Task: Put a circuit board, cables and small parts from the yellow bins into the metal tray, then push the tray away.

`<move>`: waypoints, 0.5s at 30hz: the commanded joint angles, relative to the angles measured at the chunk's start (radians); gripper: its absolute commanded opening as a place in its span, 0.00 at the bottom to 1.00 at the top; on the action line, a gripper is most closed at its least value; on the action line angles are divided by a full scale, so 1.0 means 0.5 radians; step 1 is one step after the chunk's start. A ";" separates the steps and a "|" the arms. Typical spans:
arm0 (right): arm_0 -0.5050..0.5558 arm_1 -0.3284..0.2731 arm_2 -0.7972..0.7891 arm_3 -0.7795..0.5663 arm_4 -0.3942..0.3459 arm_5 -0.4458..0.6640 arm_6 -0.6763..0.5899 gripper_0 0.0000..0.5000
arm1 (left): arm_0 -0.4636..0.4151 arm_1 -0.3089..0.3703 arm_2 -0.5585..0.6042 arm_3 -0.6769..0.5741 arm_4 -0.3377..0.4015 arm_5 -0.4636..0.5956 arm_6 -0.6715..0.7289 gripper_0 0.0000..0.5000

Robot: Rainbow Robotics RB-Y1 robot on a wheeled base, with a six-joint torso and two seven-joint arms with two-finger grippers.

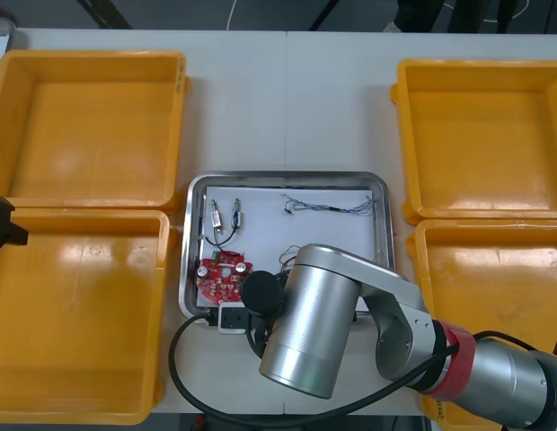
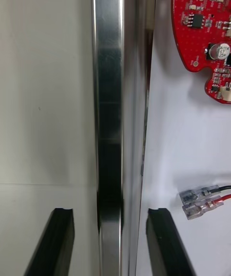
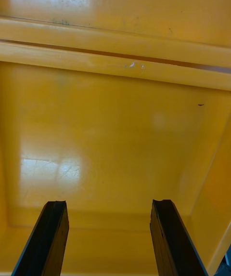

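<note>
The metal tray [image 1: 287, 177], white inside, sits mid-table between the yellow bins. In it lie a round red circuit board [image 1: 223, 274], a twisted blue and white cable [image 1: 328, 208] and small metal parts [image 1: 226, 214] on a black cable. My right arm [image 1: 314, 314] reaches over the tray's near edge. Its gripper [image 2: 110, 211] is open, one finger on each side of the tray rim [image 2: 108, 88], the inner finger [image 2: 161, 237] over the white floor. Past that finger lie the circuit board [image 2: 207, 40] and clear cable connectors [image 2: 197, 201]. My left gripper [image 3: 108, 203] hangs open over a bin floor [image 3: 110, 151].
Two yellow bins [image 1: 90, 126] [image 1: 76, 314] flank the tray on the left and two [image 1: 485, 135] [image 1: 494, 269] on the right. My left gripper [image 1: 4, 224] shows at the left edge, between the left bins. Bare table [image 1: 287, 99] lies beyond the tray.
</note>
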 commanded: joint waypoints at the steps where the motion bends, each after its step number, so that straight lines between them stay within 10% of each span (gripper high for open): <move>1: 0.019 0.055 0.034 -0.018 0.051 -0.009 0.025 0.06 | 0.034 0.056 0.063 -0.058 0.000 0.013 -0.200 1.00; 15: -0.052 -0.018 0.046 -0.015 0.094 -0.089 0.040 0.00 | 0.034 0.056 0.063 -0.058 0.000 0.013 -0.200 1.00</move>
